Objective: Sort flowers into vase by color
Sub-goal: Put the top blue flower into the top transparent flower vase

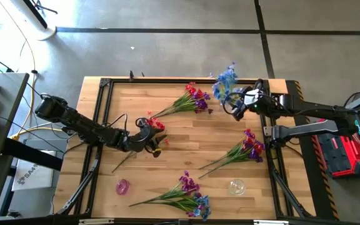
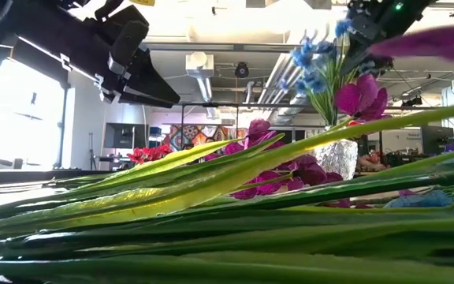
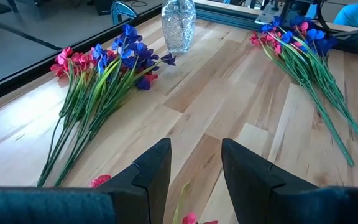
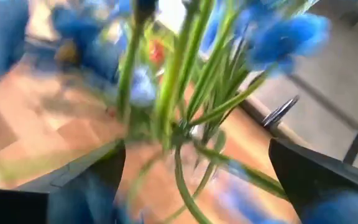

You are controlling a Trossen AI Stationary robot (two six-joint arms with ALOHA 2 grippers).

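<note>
A spray with red blossoms [image 1: 155, 123] lies flat on the table, its stem running toward the near left. My left gripper [image 1: 147, 139] hangs open just above it; in the left wrist view a red blossom [image 3: 191, 218] and a bit of green stem show under the open fingers [image 3: 194, 177]. Blue flowers [image 1: 225, 83] stand by their stems in a sparkling glass vase [image 2: 339, 158] at the table's far edge. My right gripper [image 1: 233, 108] is beside them, open. Its fingers stand wide on either side of the green stems [image 4: 185, 106].
Three mixed bunches lie on the table: far middle [image 1: 189, 100], right [image 1: 245, 150] and near edge [image 1: 183, 195]. A clear glass vase [image 1: 236, 186] stands near right, and a small pink object [image 1: 122, 186] near left. A black frame [image 1: 102, 112] borders the tabletop.
</note>
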